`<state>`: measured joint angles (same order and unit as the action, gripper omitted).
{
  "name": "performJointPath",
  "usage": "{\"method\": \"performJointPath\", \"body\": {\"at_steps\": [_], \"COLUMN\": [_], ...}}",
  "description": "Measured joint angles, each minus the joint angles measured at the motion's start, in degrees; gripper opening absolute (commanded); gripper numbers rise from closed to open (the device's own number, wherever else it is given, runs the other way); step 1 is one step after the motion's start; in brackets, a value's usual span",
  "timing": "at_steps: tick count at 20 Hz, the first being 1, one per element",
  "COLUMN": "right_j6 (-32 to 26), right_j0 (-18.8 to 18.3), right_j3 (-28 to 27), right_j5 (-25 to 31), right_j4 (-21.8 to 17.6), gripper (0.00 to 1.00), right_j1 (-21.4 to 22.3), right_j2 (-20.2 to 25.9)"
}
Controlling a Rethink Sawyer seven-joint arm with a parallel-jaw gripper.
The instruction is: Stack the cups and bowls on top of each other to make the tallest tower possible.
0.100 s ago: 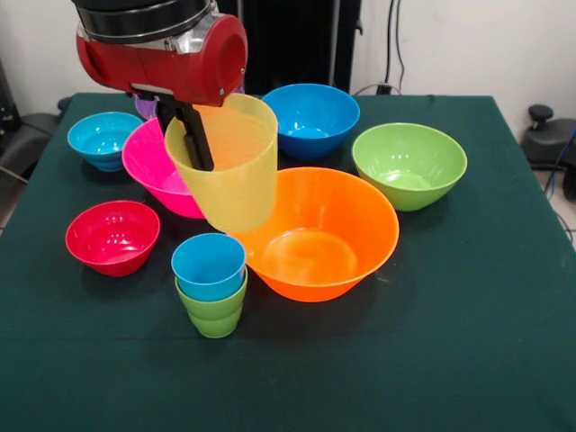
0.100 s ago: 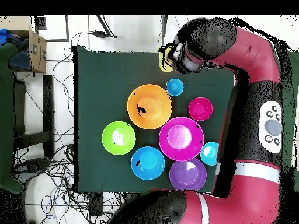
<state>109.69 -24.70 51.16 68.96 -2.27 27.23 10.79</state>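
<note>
Pinching 1 yellow cup (image 1: 227,166) in tool (image 1: 191,135), 2 cups stacked: blue cup (image 1: 209,265), green cup (image 1: 214,313), 7 bowls (image 1: 319,236).

We see the yellow cup (image 1: 225,162) tilted in the air above the blue cup (image 1: 209,265), nested in the green cup (image 1: 214,310), seven bowls (image 1: 319,234) upright around.

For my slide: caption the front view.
Gripper holds yellow cup aloft above blue cup nested in green cup.
</note>
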Motion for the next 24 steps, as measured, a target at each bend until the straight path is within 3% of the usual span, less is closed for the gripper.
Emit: {"method": "performJointPath", "body": {"at_steps": [24], "right_j6": [0.0], "right_j0": [0.0], "right_j3": [0.5], "right_j5": [-4.4], "right_j4": [-3.1], "gripper": [0.0], "right_j1": [0.0], "right_j2": [0.1]}}
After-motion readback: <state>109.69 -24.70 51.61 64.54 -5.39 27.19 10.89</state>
